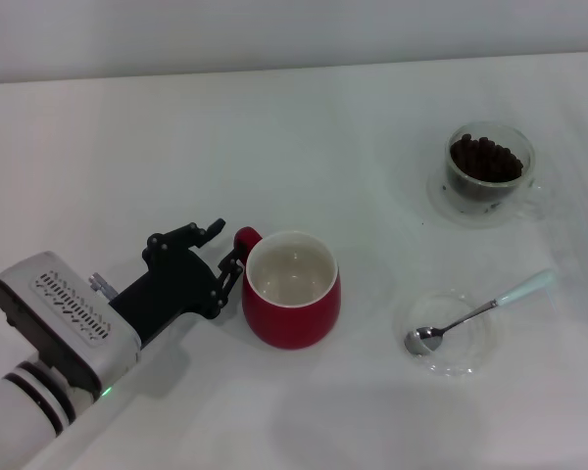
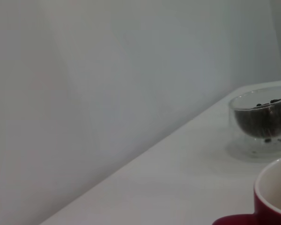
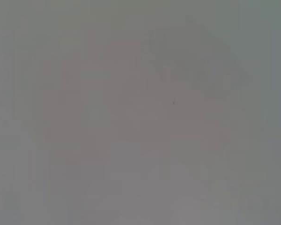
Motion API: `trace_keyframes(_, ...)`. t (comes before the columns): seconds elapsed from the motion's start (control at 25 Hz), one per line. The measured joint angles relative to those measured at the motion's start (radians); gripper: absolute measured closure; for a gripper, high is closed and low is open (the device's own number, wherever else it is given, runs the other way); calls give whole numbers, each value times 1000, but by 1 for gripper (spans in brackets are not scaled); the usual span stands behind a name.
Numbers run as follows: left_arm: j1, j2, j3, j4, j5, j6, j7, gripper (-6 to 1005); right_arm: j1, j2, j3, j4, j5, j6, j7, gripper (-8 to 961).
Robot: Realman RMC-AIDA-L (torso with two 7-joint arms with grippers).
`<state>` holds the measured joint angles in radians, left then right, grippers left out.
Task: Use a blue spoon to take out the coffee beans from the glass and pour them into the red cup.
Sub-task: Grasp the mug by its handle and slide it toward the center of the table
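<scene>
The red cup stands near the middle of the white table, its white inside empty and its loop handle pointing left. My left gripper is slightly open right at that handle. The glass with coffee beans stands at the far right. The blue spoon lies with its bowl in a shallow clear dish at the right front, handle pointing away to the right. The left wrist view shows the cup's rim and the glass. My right gripper is out of view.
The white table ends at a pale wall at the back. The right wrist view shows only a blank grey surface.
</scene>
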<state>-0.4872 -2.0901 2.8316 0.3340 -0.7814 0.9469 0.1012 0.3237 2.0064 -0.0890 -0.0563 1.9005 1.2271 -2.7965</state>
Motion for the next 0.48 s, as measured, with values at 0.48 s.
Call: trace_keyframes(0.48, 31, 3, 1, -2, -6, 63, 2, 407, -12, -1, 0, -2, 0, 1, 0, 133)
